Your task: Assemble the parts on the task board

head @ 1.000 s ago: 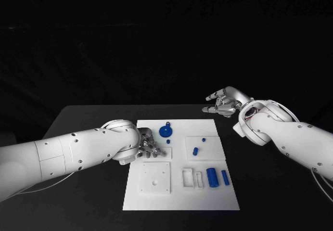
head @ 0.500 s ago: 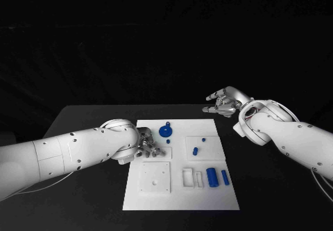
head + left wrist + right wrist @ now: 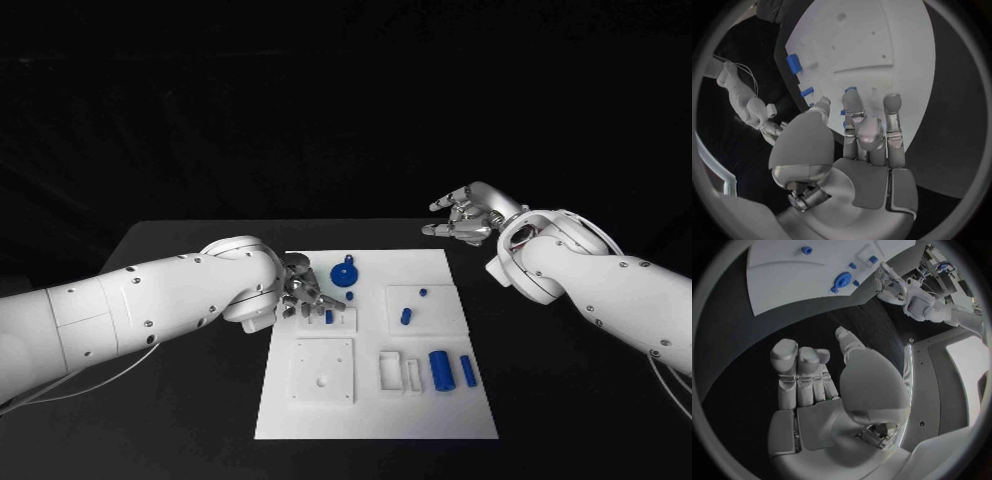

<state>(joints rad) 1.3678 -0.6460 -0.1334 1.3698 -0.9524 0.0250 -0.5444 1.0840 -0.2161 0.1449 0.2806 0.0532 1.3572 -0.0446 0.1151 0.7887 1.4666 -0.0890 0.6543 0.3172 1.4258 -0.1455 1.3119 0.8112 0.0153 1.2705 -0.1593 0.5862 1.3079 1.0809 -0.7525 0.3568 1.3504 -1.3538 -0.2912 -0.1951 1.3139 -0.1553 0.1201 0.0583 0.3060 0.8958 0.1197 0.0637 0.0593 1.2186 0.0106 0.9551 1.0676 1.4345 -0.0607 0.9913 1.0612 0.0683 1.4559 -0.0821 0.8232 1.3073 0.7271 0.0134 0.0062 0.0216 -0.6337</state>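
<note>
The white task board (image 3: 375, 410) lies in the middle of the table. My left hand (image 3: 306, 292) hovers over its far left part with its fingers spread, holding nothing. Just in front of the fingertips a small blue peg (image 3: 329, 317) stands in a small white plate. A round blue part (image 3: 343, 272) and a tiny blue piece (image 3: 351, 295) lie right of the hand. In the left wrist view the left hand (image 3: 861, 150) stretches over the board (image 3: 873, 45). My right hand (image 3: 462, 215) hangs empty above the table beyond the board's far right corner; the right wrist view shows its fingers (image 3: 798, 375) extended.
A square plate on the right half carries two small blue pieces (image 3: 407, 314). Near the front lie a white square plate (image 3: 322, 368), a white bracket (image 3: 400, 368) and two blue cylinders (image 3: 440, 368). Black table surrounds the board.
My left hand has risen and drawn back toward the far left, uncovering the small blue peg where its fingers were. The right hand has barely moved.
</note>
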